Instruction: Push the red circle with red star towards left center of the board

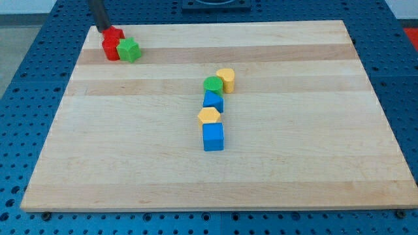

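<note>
Top-left corner of the wooden board [130,176]: my tip [103,30], a bare rod w/ no jaws to open or shut, touches the red star [115,35] from the view's top-left. Red circle [111,49] sits just below it, green star [129,49] touching its right. Mid-board we see a chain: green circle [213,83], yellow heart [226,79], blue block [213,101], yellow hexagon [209,116], blue cube [213,136].

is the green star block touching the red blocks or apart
Touching: the green star block sits flush against the right side of the red blocks, no gap showing. My tip meets their top edge.
</note>
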Controlling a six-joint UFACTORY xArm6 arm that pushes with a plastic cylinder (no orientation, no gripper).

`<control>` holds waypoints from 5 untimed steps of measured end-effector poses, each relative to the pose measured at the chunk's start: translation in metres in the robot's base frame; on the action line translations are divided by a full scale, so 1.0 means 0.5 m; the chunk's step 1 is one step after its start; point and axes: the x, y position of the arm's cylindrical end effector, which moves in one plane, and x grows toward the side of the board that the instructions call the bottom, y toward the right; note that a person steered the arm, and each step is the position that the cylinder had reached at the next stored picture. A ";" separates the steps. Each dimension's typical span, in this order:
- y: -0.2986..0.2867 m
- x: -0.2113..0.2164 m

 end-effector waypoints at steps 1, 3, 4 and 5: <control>0.000 0.010; 0.000 0.015; 0.001 0.015; 0.004 0.015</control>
